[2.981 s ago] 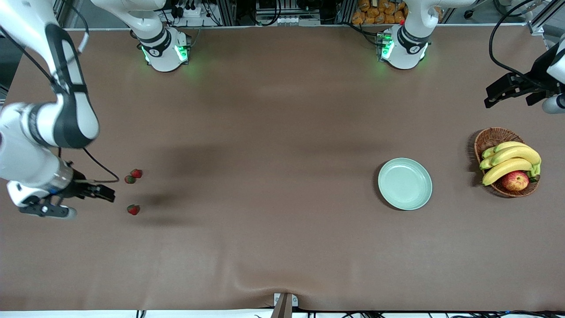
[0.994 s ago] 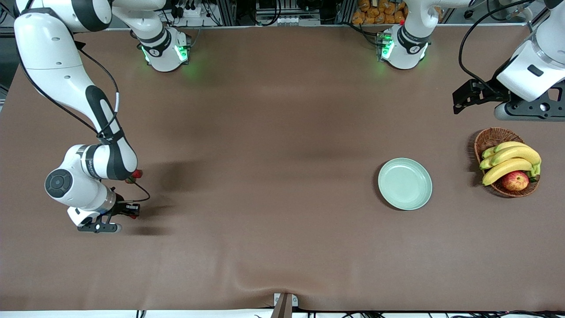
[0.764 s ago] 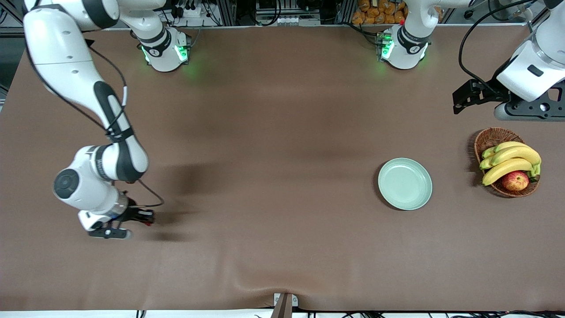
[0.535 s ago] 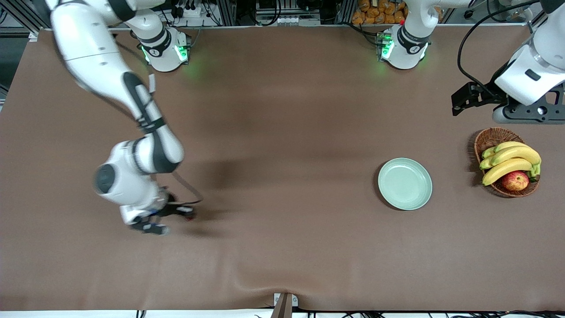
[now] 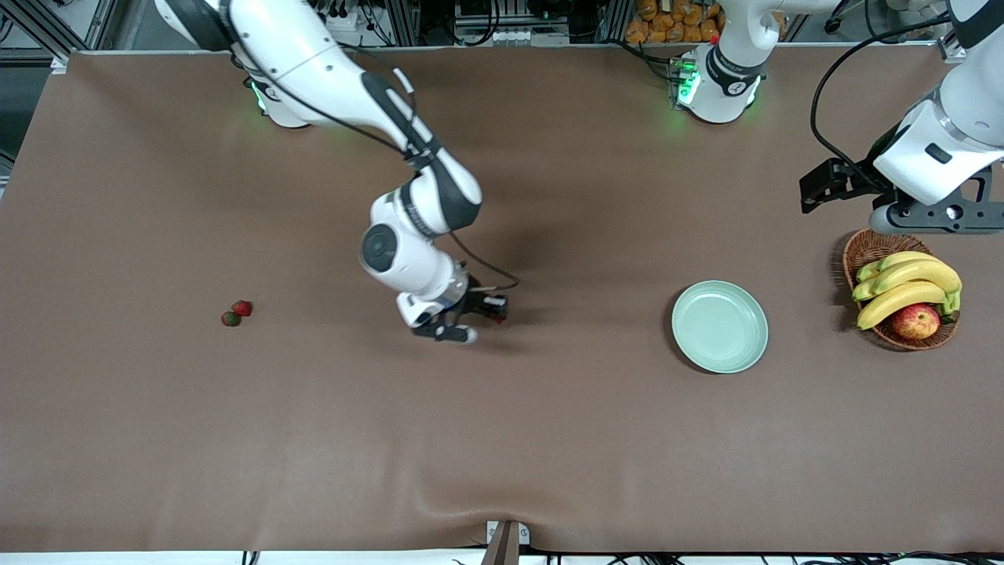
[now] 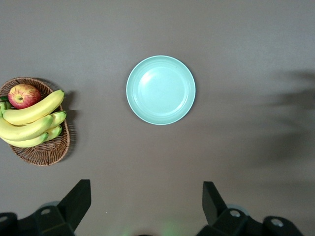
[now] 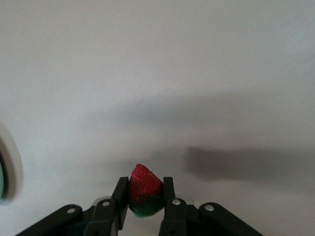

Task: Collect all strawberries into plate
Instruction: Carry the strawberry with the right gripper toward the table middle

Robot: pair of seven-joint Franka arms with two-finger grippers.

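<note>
My right gripper [image 5: 496, 308] is shut on a strawberry [image 7: 145, 191] and holds it in the air over the middle of the table, between the two loose strawberries and the plate. Those two strawberries [image 5: 236, 312] lie touching on the cloth toward the right arm's end. The pale mint-green plate [image 5: 719, 326] lies toward the left arm's end and holds nothing; it also shows in the left wrist view [image 6: 161, 90]. My left gripper [image 5: 816, 188] is open and empty, up in the air beside the basket.
A brown wicker basket [image 5: 872, 243] with bananas [image 5: 906, 286] and a red-yellow apple [image 5: 915, 321] stands beside the plate at the left arm's end. The brown cloth has a ripple at its near edge [image 5: 502, 502].
My right gripper closed on the strawberry nearest the camera, lifted it and carried it toward the plate, to over the table's middle. The left arm shifted only slightly.
</note>
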